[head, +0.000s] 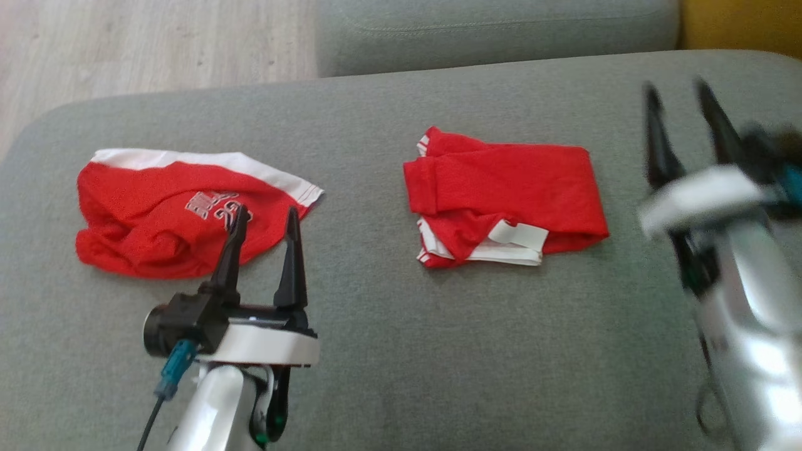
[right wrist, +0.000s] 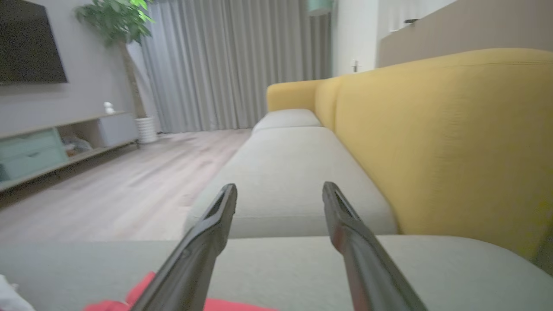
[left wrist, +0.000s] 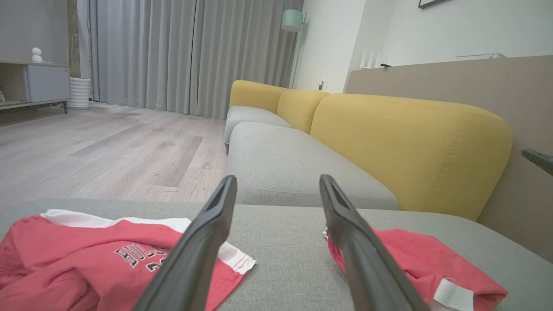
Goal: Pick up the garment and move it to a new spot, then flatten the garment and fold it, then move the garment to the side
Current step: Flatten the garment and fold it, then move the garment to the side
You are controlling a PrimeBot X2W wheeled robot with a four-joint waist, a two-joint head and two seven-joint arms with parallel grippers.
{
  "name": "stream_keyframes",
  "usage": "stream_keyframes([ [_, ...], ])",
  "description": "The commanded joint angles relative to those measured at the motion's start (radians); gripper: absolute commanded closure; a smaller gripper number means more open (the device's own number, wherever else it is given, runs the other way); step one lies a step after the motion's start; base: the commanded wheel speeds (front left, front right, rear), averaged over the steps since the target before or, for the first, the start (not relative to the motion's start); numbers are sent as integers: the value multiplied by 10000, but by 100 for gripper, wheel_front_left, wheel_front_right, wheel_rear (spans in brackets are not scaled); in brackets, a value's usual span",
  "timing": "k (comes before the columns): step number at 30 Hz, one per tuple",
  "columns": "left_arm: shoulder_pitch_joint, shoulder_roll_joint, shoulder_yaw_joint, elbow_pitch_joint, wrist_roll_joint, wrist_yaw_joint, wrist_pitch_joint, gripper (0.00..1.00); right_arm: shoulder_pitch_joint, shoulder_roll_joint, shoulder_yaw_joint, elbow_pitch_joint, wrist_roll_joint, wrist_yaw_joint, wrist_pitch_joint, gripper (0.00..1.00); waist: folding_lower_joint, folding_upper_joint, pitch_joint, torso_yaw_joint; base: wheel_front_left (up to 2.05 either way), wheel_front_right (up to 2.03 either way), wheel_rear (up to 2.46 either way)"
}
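Left gripper (head: 266,212), right gripper (head: 677,88) stood wide, empty. I judged left garment (head: 156,219) soft, limp; grip at far white hem (head: 188,160).

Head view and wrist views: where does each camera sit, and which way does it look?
Head view: on the head, looking down at grey seat, crumpled garment, folded garment, left gripper, right gripper.
Left wrist view: on that wrist, looking along its fingers across the seat towards curtains.
Right wrist view: likewise, along its own fingers.
Shared: both wrist views show the yellow backrest.
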Motion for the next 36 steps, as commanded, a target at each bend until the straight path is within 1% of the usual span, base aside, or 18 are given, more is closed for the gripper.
stream_keyframes([
  [1, -141, 47, 432, -346, -31, 69, -51, 0, 709, 156, -294, -590, -438, -9, -89, 0, 1, 0, -83, -110, 0, 0, 0],
  [4, 9, 47, 508, -362, 14, 52, -51, 0, 1873, 290, -1330, -1482, -1244, -9, -89, 0, 1, 0, -151, -222, 0, 0, 0],
  [6, 129, 47, 550, -346, 51, 34, -51, 0, 2553, 563, -1846, -1987, -1469, -9, -90, 0, 1, 0, -184, -283, 0, 0, 0],
  [11, 443, 47, 673, -259, 202, -21, -51, 0, 3984, 1106, -2333, -3091, -1879, -9, -90, 0, 1, 0, -225, -386, 0, 0, 0],
  [15, 622, 47, 746, -273, 200, -14, -51, 0, 4592, 1279, -2423, -3602, -1779, -9, -90, 0, 1, 0, -202, -453, 0, 0, 0],
  [20, 632, 47, 763, -249, 279, -62, -51, 0, 4787, 1300, -2133, -3816, -1390, -9, -89, 0, 1, 0, -205, -499, 0, 0, 0],
  [28, 545, 47, 640, -241, 312, -103, -51, 0, 4703, 1303, -2071, -3992, -1379, -9, 59, 0, 1, 0, -137, -392, 0, 0, 0],
  [34, 346, 47, 494, -250, 373, -142, -51, 0, 4052, 1304, -1986, -3899, -1563, -9, 474, 0, 1, 0, 341, -165, 0, 0, 0],
  [36, 235, 47, 451, -237, 408, -169, -51, 0, 3662, 1304, -1998, -3711, -1449, -9, 704, 0, 1, 0, 561, -72, 0, 0, 0],
])
